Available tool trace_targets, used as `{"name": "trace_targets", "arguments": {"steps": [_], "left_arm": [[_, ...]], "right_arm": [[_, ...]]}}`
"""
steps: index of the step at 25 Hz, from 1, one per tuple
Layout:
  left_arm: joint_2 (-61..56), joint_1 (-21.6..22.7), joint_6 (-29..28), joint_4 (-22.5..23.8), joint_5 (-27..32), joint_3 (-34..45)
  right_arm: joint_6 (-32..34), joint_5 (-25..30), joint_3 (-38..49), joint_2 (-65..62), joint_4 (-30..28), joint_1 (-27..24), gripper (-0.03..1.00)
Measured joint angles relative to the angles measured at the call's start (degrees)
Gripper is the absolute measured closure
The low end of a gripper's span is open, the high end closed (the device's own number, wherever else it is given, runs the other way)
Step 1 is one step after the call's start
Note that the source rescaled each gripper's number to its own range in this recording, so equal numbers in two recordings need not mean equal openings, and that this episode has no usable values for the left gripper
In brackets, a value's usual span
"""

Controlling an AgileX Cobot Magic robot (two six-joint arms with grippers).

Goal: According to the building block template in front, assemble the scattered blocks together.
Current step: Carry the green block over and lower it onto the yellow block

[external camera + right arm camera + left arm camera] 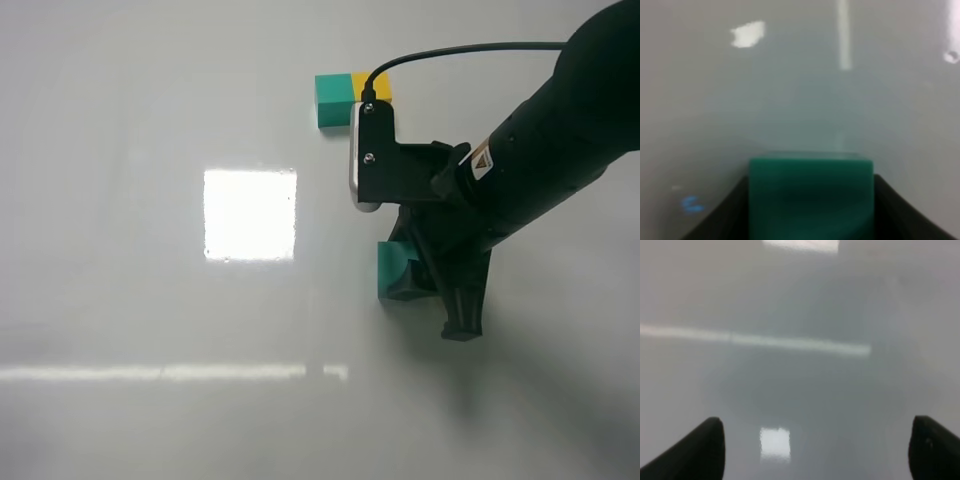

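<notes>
The building block template, a teal-green (pixel 334 100) and yellow (pixel 375 86) bar, lies at the far middle of the white table; the right arm's wrist housing covers part of its yellow half. My right gripper (pixel 420 285) reaches down in front of it and is closed around a loose teal-green cube (pixel 389 266). In the right wrist view the cube (pixel 811 195) fills the gap between both black fingers (pixel 727 215). The loose yellow cube is hidden. My left gripper (pixel 815 450) shows only in its wrist view, open and empty over bare table.
The white table (pixel 150 300) is glossy, with a bright square light reflection (pixel 250 214) to the left of the right gripper. The black right arm (pixel 560 140) and its cable cross the upper right.
</notes>
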Motion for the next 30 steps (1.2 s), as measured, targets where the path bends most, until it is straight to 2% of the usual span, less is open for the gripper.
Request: {"name": "trace_targets", "arguments": {"steps": [8, 18, 27, 29, 30], "left_arm": [[0.0, 0.0, 0.0, 0.0, 0.0, 0.0], [0.0, 0.0, 0.0, 0.0, 0.0, 0.0], [0.0, 0.0, 0.0, 0.0, 0.0, 0.0], [0.0, 0.0, 0.0, 0.0, 0.0, 0.0], [0.0, 0.0, 0.0, 0.0, 0.0, 0.0]], "right_arm": [[-0.6, -0.3, 1.2, -0.4, -0.5, 0.0, 0.96], [-0.5, 0.2, 1.6, -1.8, -4.9, -0.4, 0.97], [2.7, 0.2, 1.6, -1.9, -7.3, -0.4, 0.97], [3.1, 0.2, 1.6, -1.9, -7.4, -0.4, 0.87], [3.1, 0.2, 1.6, -1.9, -7.6, -0.4, 0.76]]}}
